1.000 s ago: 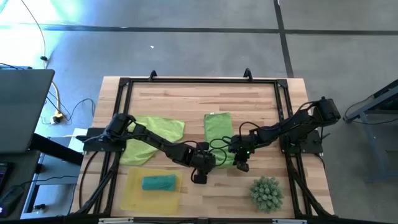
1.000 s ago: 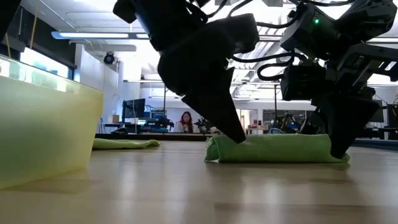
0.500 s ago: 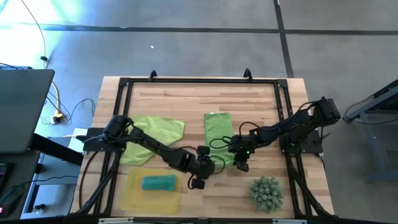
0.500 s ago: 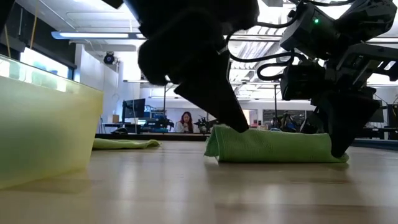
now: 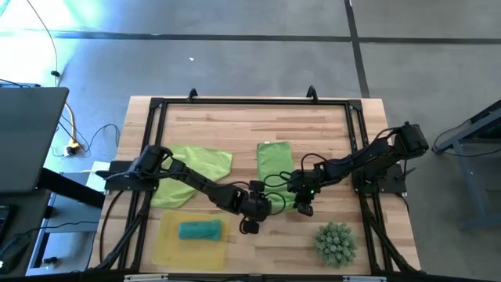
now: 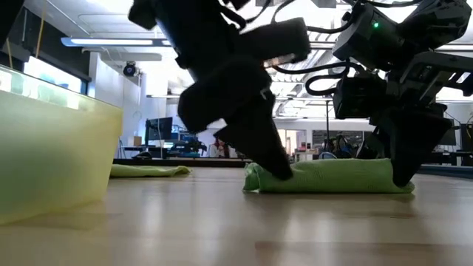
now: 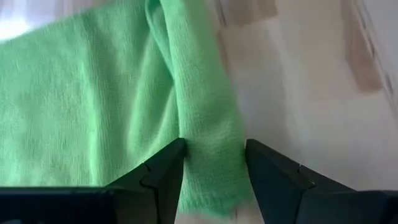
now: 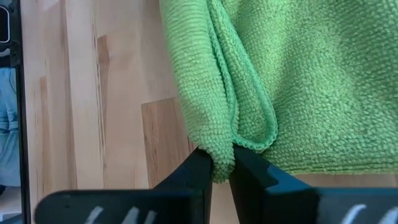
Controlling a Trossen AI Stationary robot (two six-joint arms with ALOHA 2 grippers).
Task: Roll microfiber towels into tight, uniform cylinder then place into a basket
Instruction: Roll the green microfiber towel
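Pinching the folded edge of the green towel (image 8: 261, 68) — right gripper (image 8: 222, 163), fingers nearly closed on it | left gripper (image 7: 214, 155) — fingers spread, straddling the rolled end of the same towel without clamping | towel lies mid-table | basket (image 5: 168, 249) near front left, holding a teal roll (image 5: 199, 230)
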